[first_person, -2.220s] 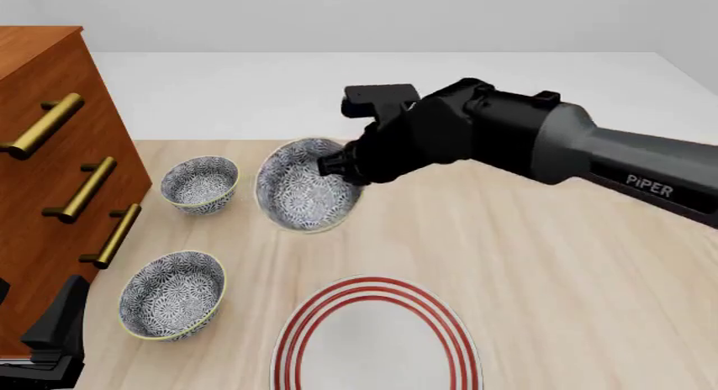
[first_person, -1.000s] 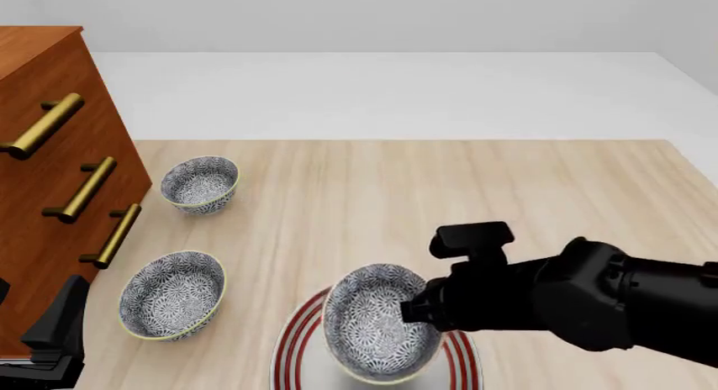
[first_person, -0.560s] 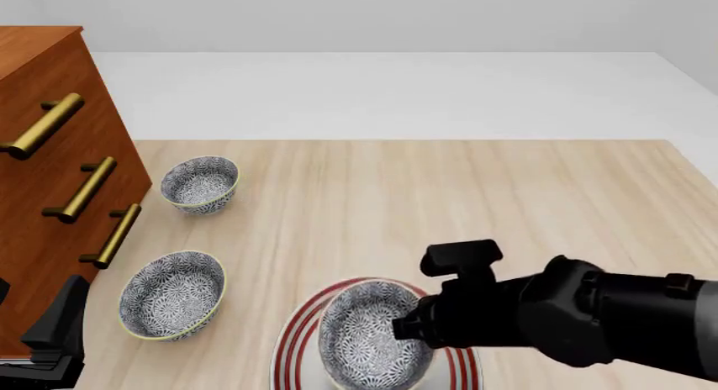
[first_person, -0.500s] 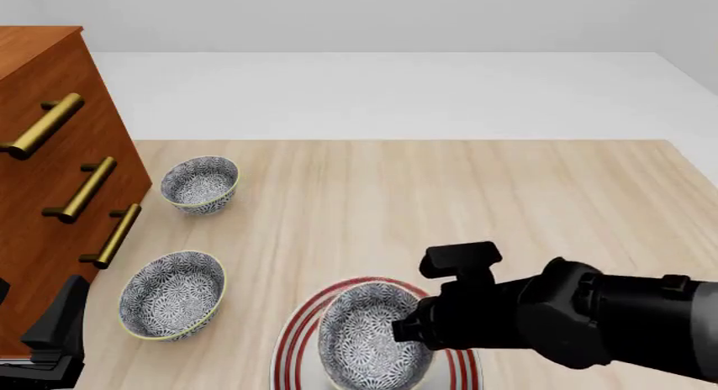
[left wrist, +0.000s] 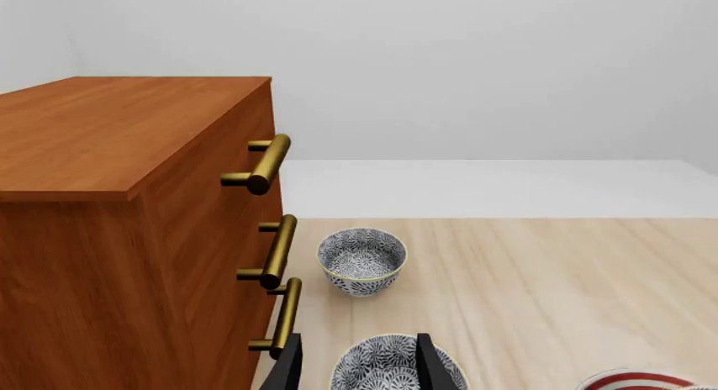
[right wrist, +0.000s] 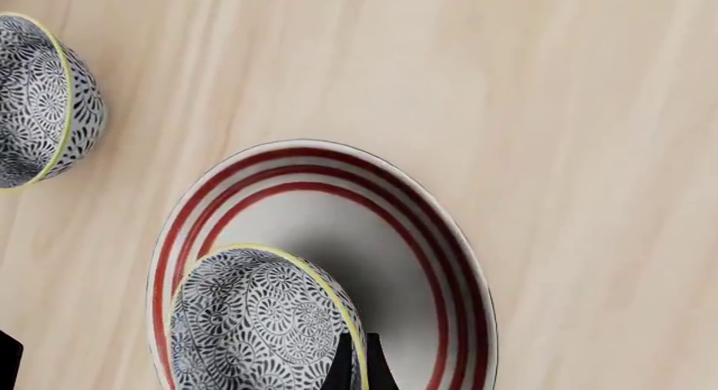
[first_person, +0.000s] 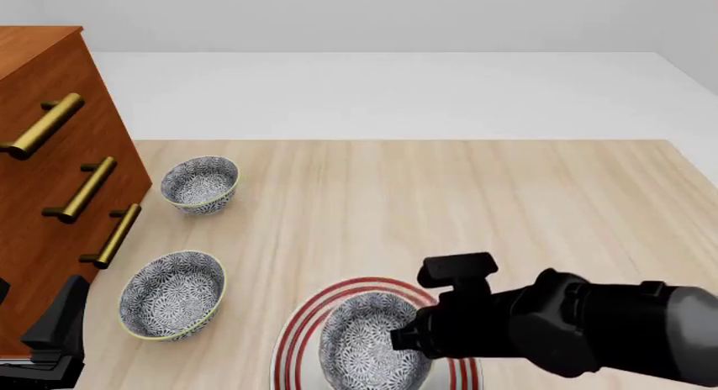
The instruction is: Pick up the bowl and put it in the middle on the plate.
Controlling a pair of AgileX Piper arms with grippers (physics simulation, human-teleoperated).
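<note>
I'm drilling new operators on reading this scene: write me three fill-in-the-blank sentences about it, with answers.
1. The right hand grips the rim of the held bowl over the ____ with red rings.
2. Counting the held one, ____ patterned bowls are on view.
3. The wooden dresser at the table's left has ____ brass handles.

Missing words: plate; three; three

We see a table (first_person: pixel 483 188) of pale wood with fine straight grain and a matt finish. The cabinet (left wrist: pixel 101 239) is reddish-brown wood, smooth, with a soft sheen; its handles (left wrist: pixel 269 163) look like brushed brass. The bowl (right wrist: pixel 264 323) and the plate (right wrist: pixel 426 264) look like glazed ceramic, smooth and faintly glossy. The right arm (first_person: pixel 561 323) has a matt black plastic-looking casing.
</note>
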